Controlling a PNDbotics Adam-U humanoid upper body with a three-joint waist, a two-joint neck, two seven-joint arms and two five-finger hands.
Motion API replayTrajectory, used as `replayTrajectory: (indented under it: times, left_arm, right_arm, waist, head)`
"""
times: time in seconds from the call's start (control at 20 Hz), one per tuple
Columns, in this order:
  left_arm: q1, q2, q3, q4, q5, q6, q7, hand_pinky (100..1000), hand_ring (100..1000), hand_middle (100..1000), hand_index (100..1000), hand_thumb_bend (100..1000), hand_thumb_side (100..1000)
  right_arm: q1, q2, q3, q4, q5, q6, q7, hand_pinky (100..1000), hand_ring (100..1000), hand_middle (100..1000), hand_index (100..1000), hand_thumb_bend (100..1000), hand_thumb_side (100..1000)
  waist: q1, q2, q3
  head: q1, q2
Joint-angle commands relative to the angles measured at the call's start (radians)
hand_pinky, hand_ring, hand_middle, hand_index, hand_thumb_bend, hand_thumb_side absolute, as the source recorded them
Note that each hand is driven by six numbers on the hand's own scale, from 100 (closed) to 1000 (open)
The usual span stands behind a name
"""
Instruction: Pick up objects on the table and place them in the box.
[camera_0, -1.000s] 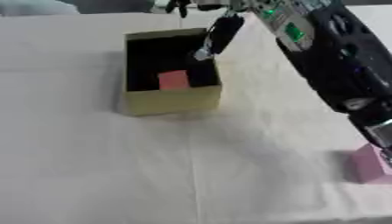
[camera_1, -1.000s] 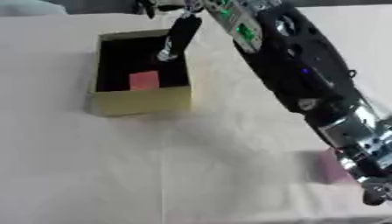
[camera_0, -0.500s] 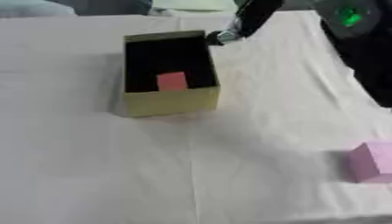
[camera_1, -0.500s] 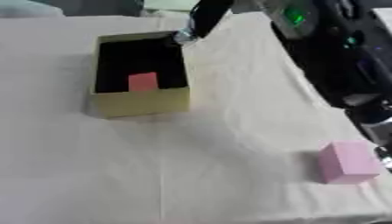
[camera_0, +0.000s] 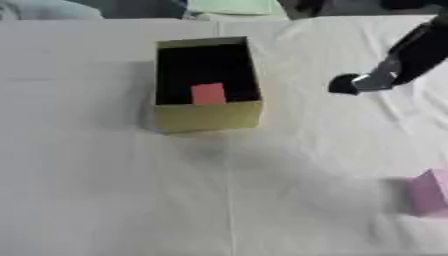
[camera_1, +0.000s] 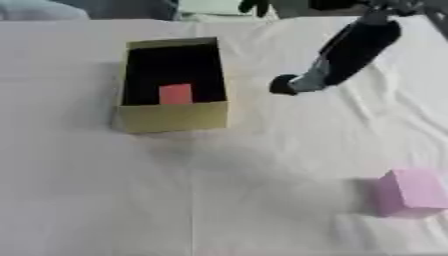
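Pink block (camera_1: 409, 192) seen at table's five o'clock, matte, boxy, soft-edged, lying on wrinkled white cloth (camera_1: 262, 165). Olive cardboard box (camera_1: 172, 116) set at ten o'clock, red block (camera_1: 176, 93) already held inside. Right hand (camera_1: 302, 83) shown raised between them; finger state cannot be told. Descent squarely over block advised, flat sides to be pinched.
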Motion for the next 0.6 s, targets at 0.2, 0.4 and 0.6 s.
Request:
replayTrajectory:
  times: [0.2, 0.4, 0.6]
  left_arm:
    - [0.003, 0.037, 0.016, -0.015, -0.009, 0.000, 0.008, 675, 687, 679, 795, 431, 824]
    - [0.007, 0.038, 0.019, -0.015, -0.012, 0.001, 0.012, 675, 687, 679, 795, 433, 822]
    - [0.012, 0.039, 0.024, -0.015, -0.018, 0.001, 0.018, 675, 686, 679, 795, 433, 822]
  right_arm:
    - [0.127, -0.142, -0.077, -0.020, -0.012, -0.097, -0.093, 903, 908, 777, 949, 471, 551]
    - [0.251, -0.198, -0.117, -0.020, 0.008, -0.136, -0.146, 904, 914, 789, 952, 483, 560]
    - [0.378, -0.237, -0.157, -0.020, 0.041, -0.148, -0.194, 904, 919, 796, 954, 493, 570]
  waist:
    - [0.001, -0.026, -0.007]
    - [0.000, -0.030, -0.013]
    - [0.000, -0.033, -0.022]
  head:
    - [0.026, 0.005]
    - [0.024, 0.005]
    - [0.022, 0.005]
